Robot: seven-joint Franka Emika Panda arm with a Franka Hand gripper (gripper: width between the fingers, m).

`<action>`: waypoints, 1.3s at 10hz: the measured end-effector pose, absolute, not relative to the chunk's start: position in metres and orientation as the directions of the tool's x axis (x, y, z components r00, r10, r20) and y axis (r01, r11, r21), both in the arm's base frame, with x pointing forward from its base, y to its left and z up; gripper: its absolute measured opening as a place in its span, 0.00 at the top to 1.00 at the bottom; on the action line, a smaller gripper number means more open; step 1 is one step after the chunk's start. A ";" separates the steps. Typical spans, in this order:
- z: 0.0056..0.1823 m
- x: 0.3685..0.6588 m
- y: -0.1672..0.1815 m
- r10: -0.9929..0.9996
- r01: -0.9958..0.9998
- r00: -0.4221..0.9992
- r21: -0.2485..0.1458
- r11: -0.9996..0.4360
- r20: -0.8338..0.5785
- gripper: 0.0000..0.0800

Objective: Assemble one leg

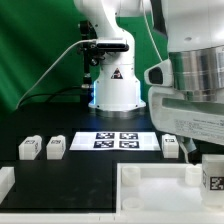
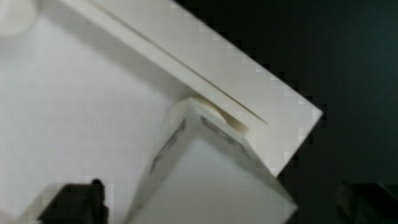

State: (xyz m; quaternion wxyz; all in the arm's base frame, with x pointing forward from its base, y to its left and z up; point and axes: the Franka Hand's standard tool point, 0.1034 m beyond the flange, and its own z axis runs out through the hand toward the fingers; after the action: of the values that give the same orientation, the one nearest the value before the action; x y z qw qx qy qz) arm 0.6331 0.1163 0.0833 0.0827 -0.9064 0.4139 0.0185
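Observation:
A leg [image 1: 212, 176], a small white block with a tag, stands upright at the near right corner of the large white tray-like piece [image 1: 150, 190] on the exterior view's right. My gripper [image 1: 203, 155] hangs just above it. In the wrist view this leg [image 2: 217, 165] rises between my two dark fingers [image 2: 71, 203], with a gap on each side; the jaws are open and my gripper [image 2: 222, 205] straddles it. Two more legs [image 1: 30, 148] [image 1: 55, 147] lie on the exterior view's left, and another leg [image 1: 170, 146] sits behind my gripper.
The marker board [image 1: 113, 140] lies flat in the middle of the black table. The robot base [image 1: 115, 85] stands behind it. A white part [image 1: 5, 182] sits at the exterior view's left edge. The tray-like piece's raised rim [image 2: 214, 75] runs across the wrist view.

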 end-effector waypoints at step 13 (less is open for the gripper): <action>0.084 0.633 0.115 -0.936 -0.942 0.336 -0.055 -0.332 -0.104 0.63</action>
State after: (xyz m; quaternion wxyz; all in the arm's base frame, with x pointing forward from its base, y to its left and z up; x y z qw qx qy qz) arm 0.6335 0.1154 0.0838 0.0522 -0.8157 0.5755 0.0266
